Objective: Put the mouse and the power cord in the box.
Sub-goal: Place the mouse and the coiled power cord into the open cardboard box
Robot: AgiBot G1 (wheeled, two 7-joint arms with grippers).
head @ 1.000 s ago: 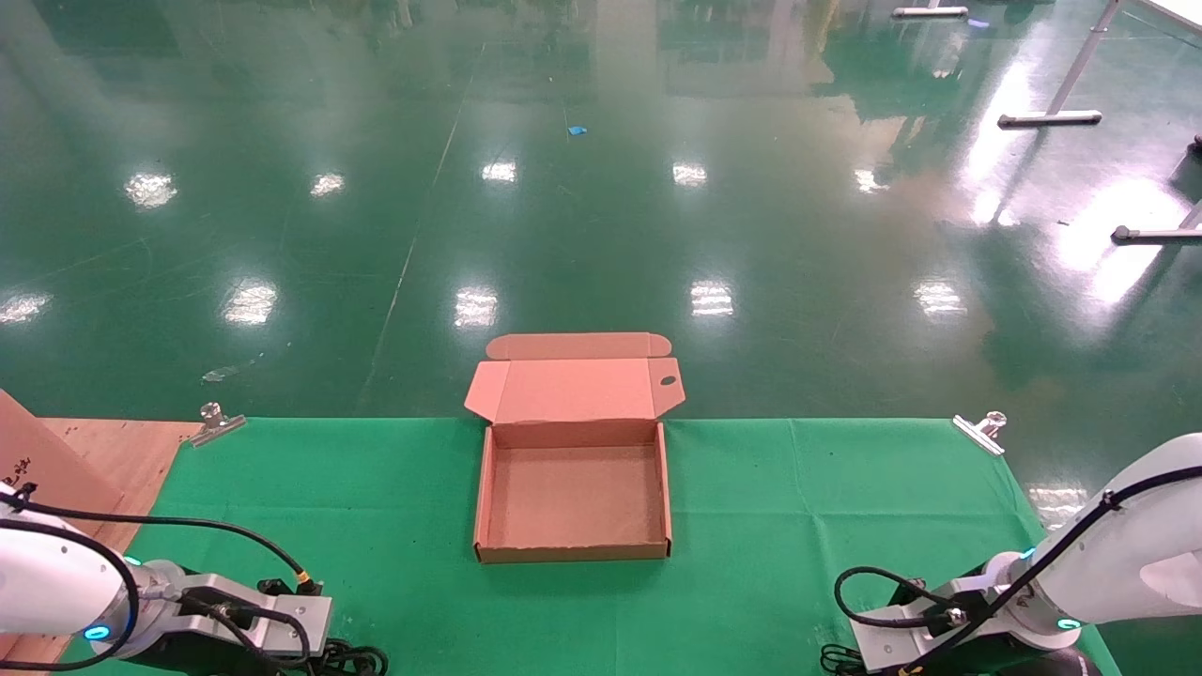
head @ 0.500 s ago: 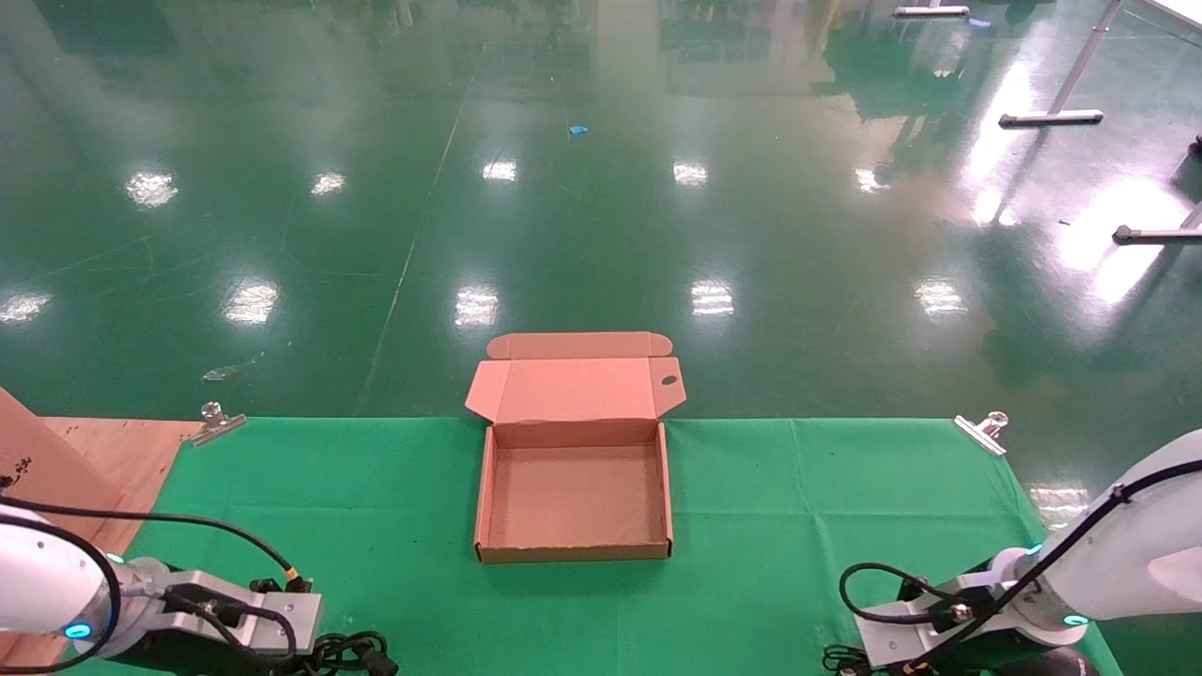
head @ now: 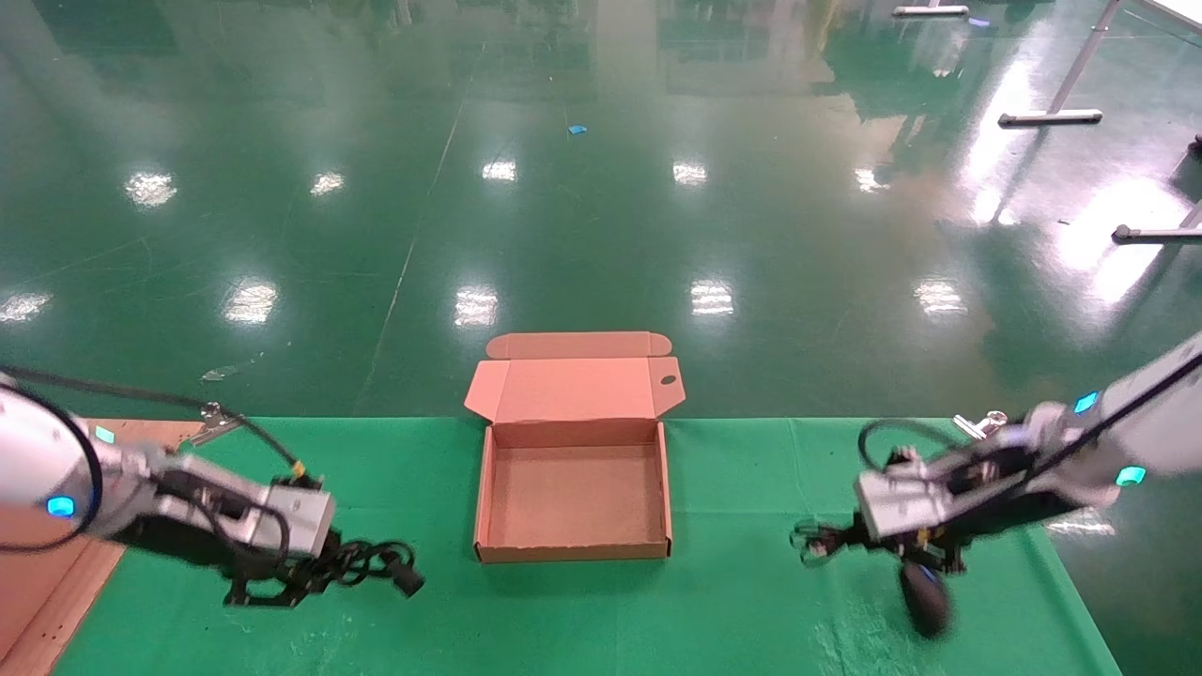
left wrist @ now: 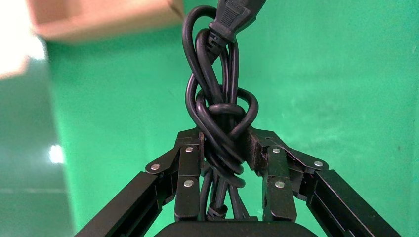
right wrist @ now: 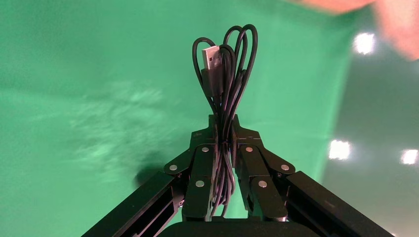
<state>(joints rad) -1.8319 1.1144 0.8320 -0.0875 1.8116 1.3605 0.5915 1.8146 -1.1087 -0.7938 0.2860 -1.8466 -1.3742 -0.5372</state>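
Observation:
The brown box (head: 481, 498) lies open in the middle of the green cloth, its lid folded back and nothing inside. To its left my left gripper (head: 315, 568) hangs above the cloth, shut on the knotted black power cord (head: 376, 559). In the left wrist view the cord (left wrist: 220, 94) is pinched in the gripper (left wrist: 225, 143), with a plug at its far end. To the right of the box my right gripper (head: 831, 543) is shut on the mouse's thin bundled cable (right wrist: 227, 74). The black mouse (head: 925, 596) dangles below it, just over the cloth.
A wooden board (head: 56, 582) lies at the table's left end. Metal clips (head: 216, 421) (head: 981, 430) pin the green cloth (head: 751, 469) at both far corners. Beyond the far edge is shiny green floor. A corner of the box (left wrist: 104, 17) shows in the left wrist view.
Both arms have risen from the table's front edge and moved forward. The left has lifted the power cord, and the right has lifted the mouse by its cable.

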